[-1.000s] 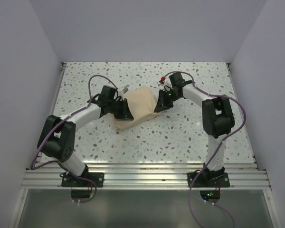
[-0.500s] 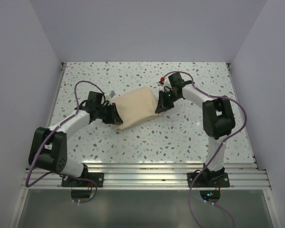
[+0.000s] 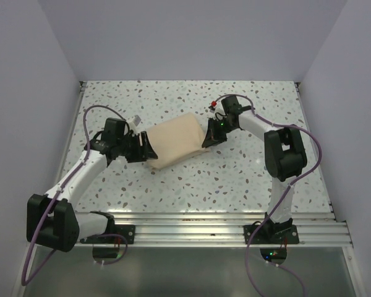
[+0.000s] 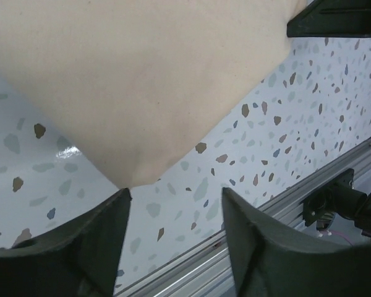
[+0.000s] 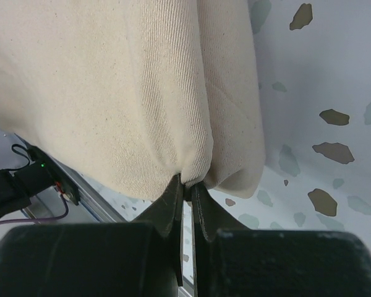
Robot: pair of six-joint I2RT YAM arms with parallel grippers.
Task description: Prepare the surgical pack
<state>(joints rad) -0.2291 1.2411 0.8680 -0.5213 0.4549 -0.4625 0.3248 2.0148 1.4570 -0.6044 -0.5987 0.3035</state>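
Observation:
The tan cloth bundle (image 3: 176, 140) lies pillow-like in the middle of the table. My right gripper (image 3: 208, 139) is shut on a fold at its right edge; the wrist view shows the cloth (image 5: 130, 93) pinched between the fingertips (image 5: 189, 184). My left gripper (image 3: 147, 150) is open and empty at the bundle's left corner; in the left wrist view the cloth corner (image 4: 136, 93) ends just above the spread fingers (image 4: 176, 204). The steel tray, instruments, brown strips and gauze are not in view.
The speckled table (image 3: 235, 173) is walled on three sides. An aluminium rail (image 3: 191, 226) runs along the near edge and shows in the left wrist view (image 4: 284, 204).
My left arm has pulled back leftwards off the bundle's left side to its corner. The bundle has flattened a little. The right gripper stays on its fold.

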